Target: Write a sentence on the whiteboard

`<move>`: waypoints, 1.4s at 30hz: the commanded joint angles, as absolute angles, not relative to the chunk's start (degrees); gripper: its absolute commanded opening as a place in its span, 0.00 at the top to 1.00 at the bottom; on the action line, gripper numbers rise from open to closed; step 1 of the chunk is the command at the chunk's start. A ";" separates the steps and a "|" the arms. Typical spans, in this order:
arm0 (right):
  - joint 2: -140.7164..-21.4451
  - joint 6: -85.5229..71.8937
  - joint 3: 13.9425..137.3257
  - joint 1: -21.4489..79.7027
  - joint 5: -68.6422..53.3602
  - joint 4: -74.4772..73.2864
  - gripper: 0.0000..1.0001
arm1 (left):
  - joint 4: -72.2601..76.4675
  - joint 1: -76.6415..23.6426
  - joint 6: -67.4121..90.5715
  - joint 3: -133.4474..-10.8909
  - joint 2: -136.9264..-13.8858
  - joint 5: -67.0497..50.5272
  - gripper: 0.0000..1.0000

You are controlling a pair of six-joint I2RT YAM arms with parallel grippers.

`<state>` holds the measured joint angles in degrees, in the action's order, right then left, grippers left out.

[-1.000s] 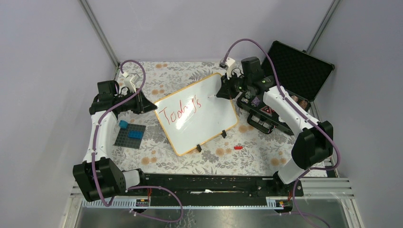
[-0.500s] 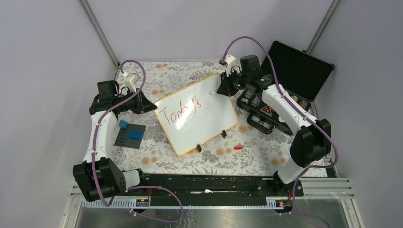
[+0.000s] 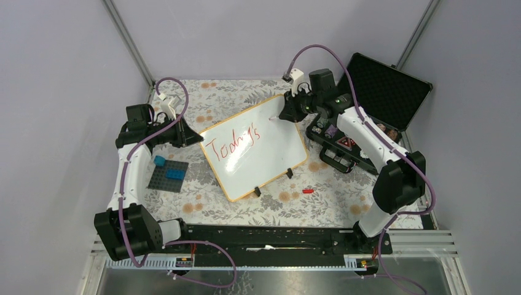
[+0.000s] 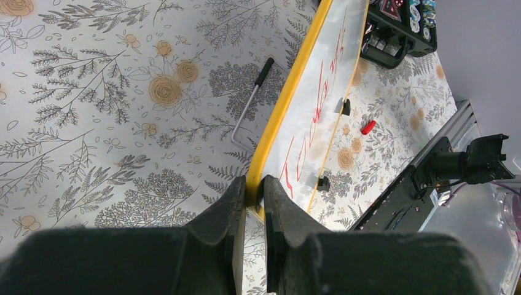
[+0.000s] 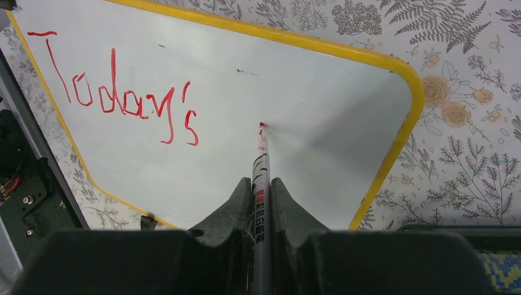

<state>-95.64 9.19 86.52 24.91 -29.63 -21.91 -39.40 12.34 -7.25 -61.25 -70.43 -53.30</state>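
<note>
whiteboard [image 3: 270, 150]: between both arms; rigid, likely light, glossy-slick | left gripper [image 4: 253, 190]: clamped on its yellow rim, best hold | right gripper [image 5: 261, 184]: closed on marker [image 5: 260, 157], tip apparently touching beside sentence [image 5: 123, 101]

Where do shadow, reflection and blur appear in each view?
Right wrist view: the marker throws a soft grey shadow rightward on the whiteboard. Left wrist view: faint brownish reflections on the whiteboard, left end effector out of focus. Top external view: bright glare on the whiteboard below the writing, the sentence legible.
</note>
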 commanded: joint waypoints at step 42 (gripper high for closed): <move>-92.19 14.27 83.57 25.78 -28.06 -22.50 1.00 | -39.21 10.81 -8.50 -60.76 -70.41 -51.12 1.00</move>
<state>-94.43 12.80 82.63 26.46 -30.44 -22.46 -39.31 11.92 -7.22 -61.25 -70.46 -52.69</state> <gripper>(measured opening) 0.169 0.133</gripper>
